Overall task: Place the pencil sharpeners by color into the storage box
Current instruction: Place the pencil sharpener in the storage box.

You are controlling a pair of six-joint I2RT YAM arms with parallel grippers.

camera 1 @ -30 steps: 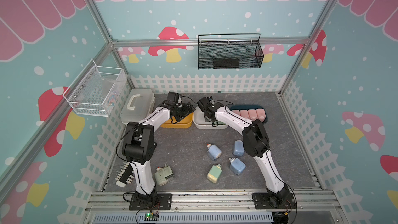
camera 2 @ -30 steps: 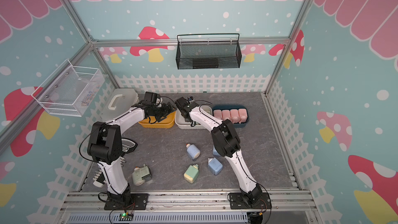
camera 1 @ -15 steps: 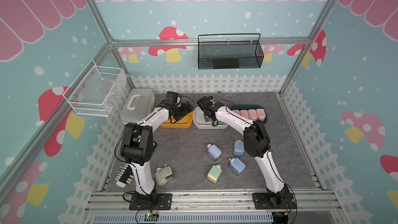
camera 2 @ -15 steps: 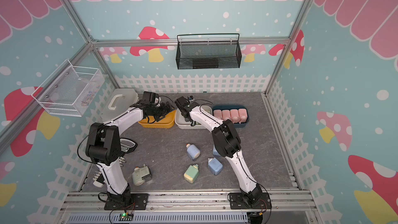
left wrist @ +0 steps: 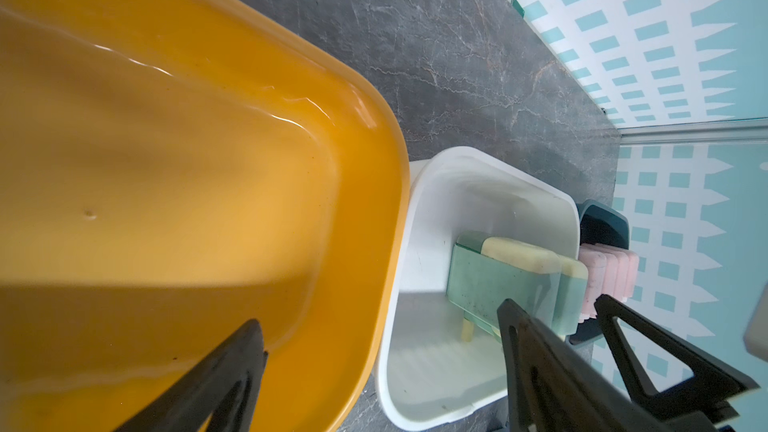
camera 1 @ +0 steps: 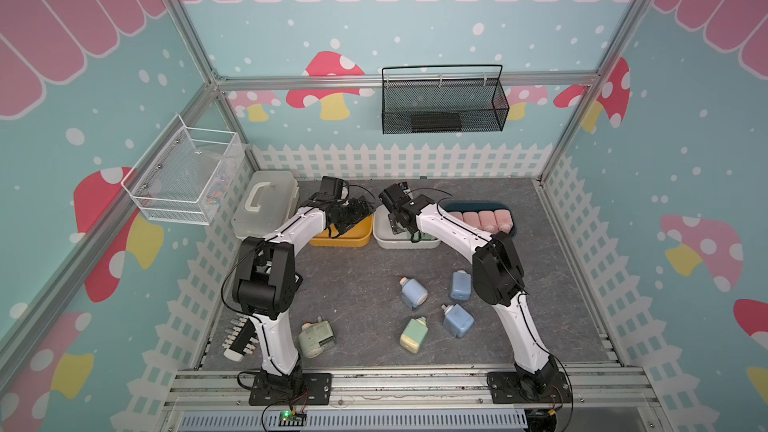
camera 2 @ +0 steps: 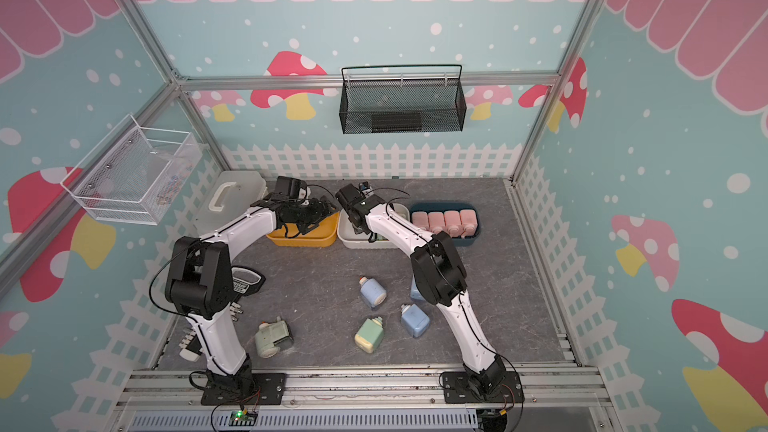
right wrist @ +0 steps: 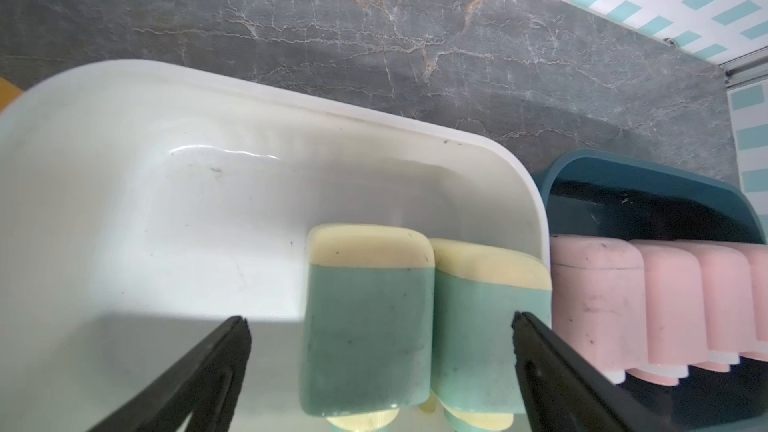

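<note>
Status: left gripper (left wrist: 382, 317) wide open, empty, above yellow tub (camera 1: 340, 238) | right gripper (right wrist: 380, 320) wide too; two green sharpeners (right wrist: 368, 326) below it in white tub (right wrist: 166, 160) | pink sharpeners (camera 1: 482, 220) in blue tub (camera 1: 478, 204) | blue sharpeners (camera 1: 413, 292) loose on table (camera 1: 353, 284)

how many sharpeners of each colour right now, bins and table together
pink sharpeners: 4, in the blue bin
green sharpeners: 4, 2 in the white bin, 2 on the table
blue sharpeners: 3, on the table
total: 11
</note>
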